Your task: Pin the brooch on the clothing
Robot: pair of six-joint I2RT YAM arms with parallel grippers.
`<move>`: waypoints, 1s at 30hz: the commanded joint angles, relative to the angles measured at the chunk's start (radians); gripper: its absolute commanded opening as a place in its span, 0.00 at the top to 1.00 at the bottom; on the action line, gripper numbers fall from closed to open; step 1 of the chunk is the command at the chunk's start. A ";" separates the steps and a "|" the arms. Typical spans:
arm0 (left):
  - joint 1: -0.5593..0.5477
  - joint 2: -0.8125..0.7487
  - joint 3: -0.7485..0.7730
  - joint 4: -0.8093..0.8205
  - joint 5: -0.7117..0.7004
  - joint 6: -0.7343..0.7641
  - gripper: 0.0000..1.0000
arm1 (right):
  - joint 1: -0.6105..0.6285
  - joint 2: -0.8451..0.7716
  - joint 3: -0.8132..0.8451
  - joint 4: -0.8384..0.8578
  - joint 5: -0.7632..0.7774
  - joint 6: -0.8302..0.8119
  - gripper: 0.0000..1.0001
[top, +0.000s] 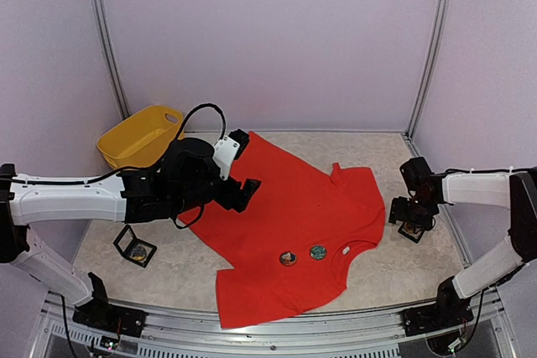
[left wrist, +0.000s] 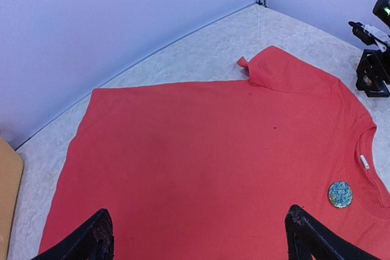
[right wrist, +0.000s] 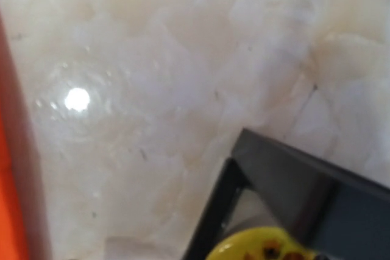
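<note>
Clothing [top: 285,207], a red T-shirt, lies spread flat on the surface [top: 377,153], under and ahead of the left claw [left wrist: 200,223], with its collar end toward the right claw [top: 411,214]. Two round brooches already sit on it just short of the collar. The blue-green brooch [left wrist: 340,194] is ahead-right of the left claw, near the white neck label [left wrist: 364,162]. The darker brooch [top: 288,257] is just beside it, on the side away from the right claw. Pinned through or only resting: cannot tell.

Left claw hovers over the shirt body, jaws wide, holding nothing. Right claw is off the cloth, low over a small black box [top: 413,230] near the sleeve. Its wrist view shows the box rim and a yellow round item [right wrist: 262,245] at it, likely another brooch. No fingers show there, so spread or closed cannot be told.

Judgement: partly done. Two brooches are on the clothing and a further one looks due for pickup. A second black box [top: 134,246] sits behind the left claw, well apart from the cloth.

Surface is pale, marbled and glossy, with one light glare. Yellow basket [top: 138,136] sits left of the left claw, by the wall. Walls are plain lilac with a metal corner post [top: 432,48].
</note>
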State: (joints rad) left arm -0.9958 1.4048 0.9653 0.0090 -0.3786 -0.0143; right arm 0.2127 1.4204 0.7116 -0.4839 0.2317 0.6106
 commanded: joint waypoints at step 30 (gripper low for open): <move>0.014 0.045 0.050 -0.064 0.040 0.056 0.07 | -0.080 -0.023 -0.076 0.053 0.022 -0.111 0.58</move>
State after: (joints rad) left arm -0.9894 1.4399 0.9745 -0.0460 -0.3511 0.0315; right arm 0.1463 1.4117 0.6487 -0.4416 0.2420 0.5148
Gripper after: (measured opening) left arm 0.929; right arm 0.450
